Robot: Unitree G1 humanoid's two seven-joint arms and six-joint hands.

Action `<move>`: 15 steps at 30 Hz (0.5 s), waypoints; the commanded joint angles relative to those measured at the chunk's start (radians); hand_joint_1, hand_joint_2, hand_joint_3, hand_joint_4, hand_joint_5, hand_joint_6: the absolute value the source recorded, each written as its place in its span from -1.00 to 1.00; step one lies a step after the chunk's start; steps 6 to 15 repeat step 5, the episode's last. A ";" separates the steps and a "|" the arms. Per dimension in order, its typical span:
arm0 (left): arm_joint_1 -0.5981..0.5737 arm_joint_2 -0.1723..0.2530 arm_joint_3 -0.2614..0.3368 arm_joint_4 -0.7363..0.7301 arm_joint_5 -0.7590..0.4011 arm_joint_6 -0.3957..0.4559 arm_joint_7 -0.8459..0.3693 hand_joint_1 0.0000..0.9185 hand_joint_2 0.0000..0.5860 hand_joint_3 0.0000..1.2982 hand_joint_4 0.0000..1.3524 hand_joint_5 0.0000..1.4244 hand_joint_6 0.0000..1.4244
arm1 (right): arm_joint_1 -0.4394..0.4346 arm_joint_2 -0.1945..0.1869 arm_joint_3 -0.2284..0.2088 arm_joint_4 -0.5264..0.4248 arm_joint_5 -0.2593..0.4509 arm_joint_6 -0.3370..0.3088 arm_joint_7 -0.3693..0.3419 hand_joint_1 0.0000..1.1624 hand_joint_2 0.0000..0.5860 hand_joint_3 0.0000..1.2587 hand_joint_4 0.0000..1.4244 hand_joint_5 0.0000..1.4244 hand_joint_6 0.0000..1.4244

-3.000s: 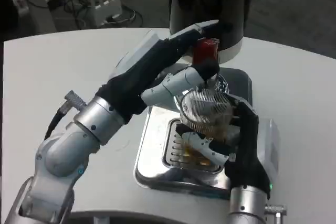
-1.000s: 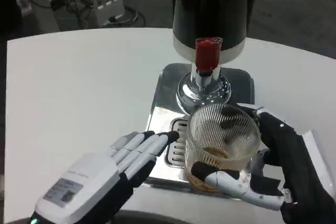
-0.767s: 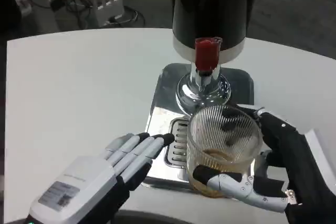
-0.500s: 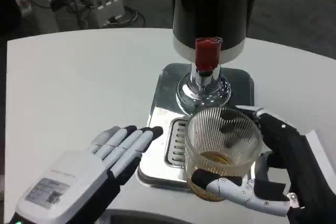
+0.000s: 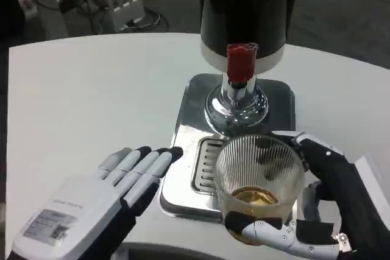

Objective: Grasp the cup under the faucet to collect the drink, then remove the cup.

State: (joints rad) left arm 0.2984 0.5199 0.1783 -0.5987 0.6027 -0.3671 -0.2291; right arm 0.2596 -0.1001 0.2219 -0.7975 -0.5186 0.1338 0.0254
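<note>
The right robot hand (image 5: 326, 211) is wrapped around the cup (image 5: 259, 184) from the cup's right and near side: dark fingers curve behind the far right wall, and a white finger crosses the front of the base, so the glass is firmly held. The cup stands upright, its long axis vertical and its mouth open to the camera, with a shallow pool of amber drink at the bottom. It is held above the near edge of the steel drip tray (image 5: 183, 168), forward of the faucet (image 5: 237, 98) and its red tap handle (image 5: 241, 62), which lie beyond it toward the dark dispenser (image 5: 247, 10); the base hangs clear above the tray. Since the cup lies between the holding hand and the faucet, the removal likely calls for a pull toward the robot and to its right, keeping the axis upright so the drink does not slosh. The left robot hand (image 5: 91, 202) is held in the air above the white counter (image 5: 91, 101), fingers extended and apart, holding nothing, its fingertips near the tray's left edge and apart from the cup.
</note>
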 commanded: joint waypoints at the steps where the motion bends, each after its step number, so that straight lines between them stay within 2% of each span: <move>1: 0.012 -0.001 -0.013 -0.014 0.025 0.009 -0.011 -1.00 -0.86 -1.00 -1.00 -1.00 -1.00 | 0.001 -0.015 0.000 -0.029 -0.030 -0.075 -0.017 0.52 -0.57 0.35 0.39 0.69 0.86; 4: 0.017 -0.003 -0.025 -0.012 0.040 0.008 -0.006 -1.00 -0.86 -1.00 -1.00 -1.00 -1.00 | 0.005 -0.015 0.001 -0.025 -0.048 -0.098 -0.023 0.52 -0.57 0.35 0.39 0.69 0.86; 15: 0.016 -0.004 -0.029 -0.012 0.044 0.010 -0.006 -1.00 -0.86 -1.00 -1.00 -1.00 -1.00 | 0.006 -0.010 0.001 -0.025 -0.045 -0.098 -0.024 0.52 -0.57 0.35 0.39 0.69 0.86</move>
